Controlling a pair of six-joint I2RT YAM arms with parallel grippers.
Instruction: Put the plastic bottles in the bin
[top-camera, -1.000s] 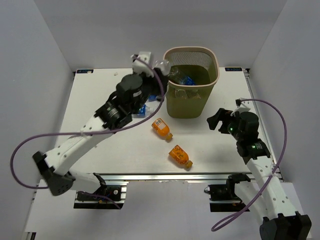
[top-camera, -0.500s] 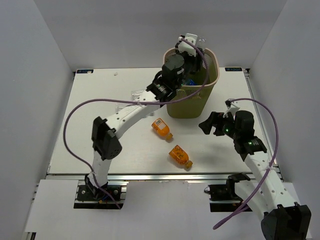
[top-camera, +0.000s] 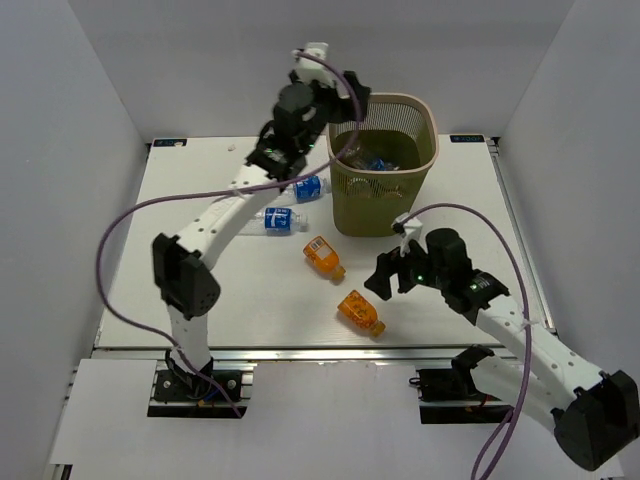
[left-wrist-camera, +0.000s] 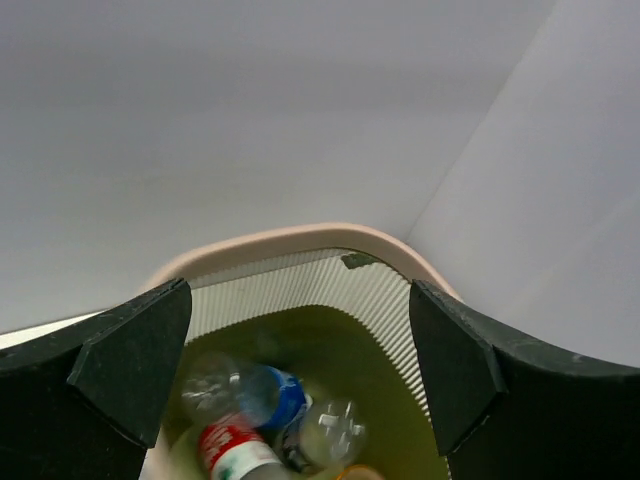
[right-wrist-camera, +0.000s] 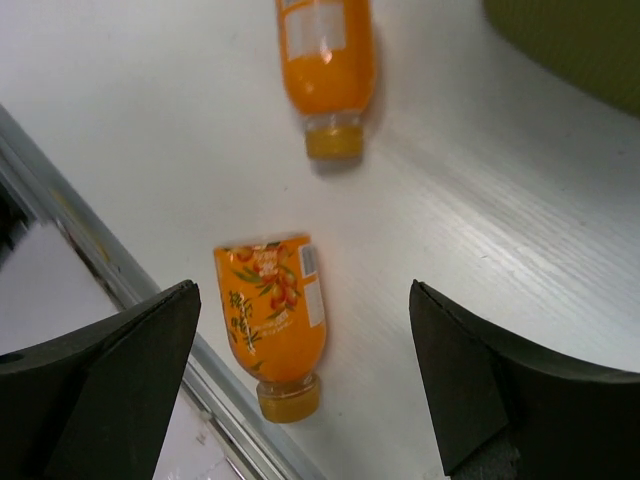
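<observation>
**Top view.** The left tool (top-camera: 352, 98) hangs above the back-left rim of the bin (top-camera: 378, 208), jaws wide and empty. Several bottles lie inside the bin. On the table (top-camera: 200, 280), the upper blue-label bottle (top-camera: 308, 187) and the lower blue-label bottle (top-camera: 277, 220) lie left of the bin. The far orange bottle (top-camera: 323, 255) and the near orange bottle (top-camera: 360, 311) lie in front of it. The right tool (top-camera: 382, 278) hovers near the near orange bottle, jaws wide.

**Left wrist view.** The left tool (left-wrist-camera: 300, 320) is spread wide and holds nothing. The bin (left-wrist-camera: 280, 240) lies directly below.

**Right wrist view.** The right tool (right-wrist-camera: 302, 320) is spread wide and empty above the near orange bottle (right-wrist-camera: 270, 320), which lies on its side.

**Handling.** The bottle is probably light, smooth and apt to roll. Grip across the labelled body at mid-length, not the cap.
</observation>
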